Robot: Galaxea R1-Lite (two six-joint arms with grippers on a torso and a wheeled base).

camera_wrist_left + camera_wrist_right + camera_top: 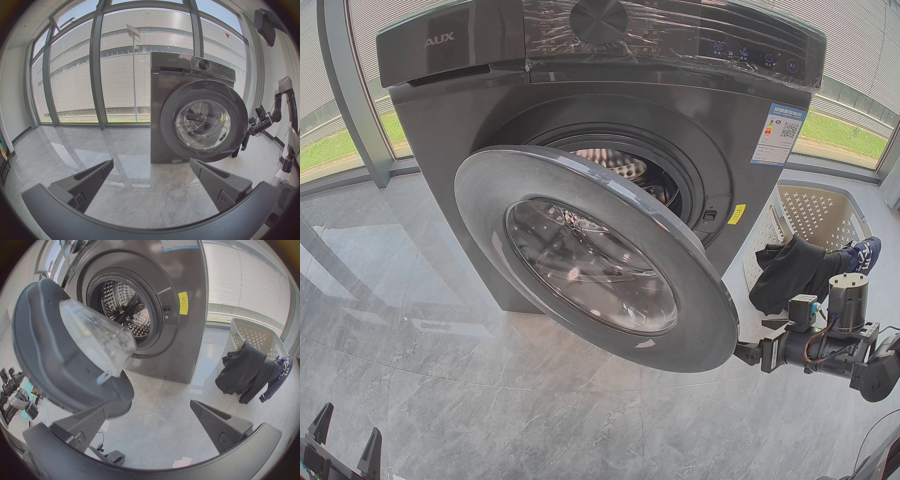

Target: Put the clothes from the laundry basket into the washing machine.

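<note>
Left gripper (345, 434) and right gripper (749, 354): both spread open.
Left gripper low at the near left, its two dark fingers (84, 184) wide apart with tips pointing up and forward. Right arm (831, 350) stretched level from the right side toward the left, a cylindrical wrist housing (849, 300) standing upright on it. Right gripper at the arm's far end, its fingers (218, 424) equally wide apart.

Black right arm (831, 353) with grey cylinder (848, 301) and reddish cables (817, 340); left hand (150, 162) has black wedge fingers (84, 184).
</note>
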